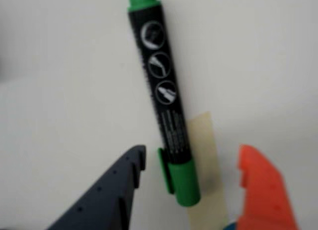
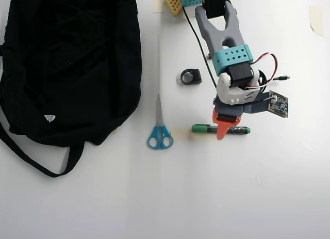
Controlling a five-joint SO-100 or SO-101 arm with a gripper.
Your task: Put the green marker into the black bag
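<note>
The task stands at its opening stage: the green marker (image 2: 220,129) lies flat on the white table (image 2: 247,197), not yet grasped, and nothing has been placed in the black bag (image 2: 72,63). Taking the marker as the landmark, the gripper (image 1: 191,163) hangs directly over it; in the wrist view the dark finger (image 1: 117,188) sits to one side of the capped end and the orange finger (image 1: 261,188) to the other, both clear of the barrel, so the fingers are only part open and hold nothing. Remaining steps, as judged from this layout: lower and close on the barrel, lift, carry across to the bag, and release. The bag lies well apart from the marker, to its left in the overhead view, with the blue-handled scissors (image 2: 159,128) between the two and a small black ring-shaped item (image 2: 190,76) above the marker. The marker is a slim cylinder with a smooth dark barrel bearing pale round pictograms and fine lettering, a green cap with a clip and a green tail end; such a hard, round surface is likely to roll if pinched off-centre. A strip of pale tape (image 1: 206,170) lies on the table, partly under the cap end. The bag is soft, matte, crumpled fabric with a long strap (image 2: 36,156) and a small white tag (image 2: 49,117); whether its mouth is open cannot be told.
</note>
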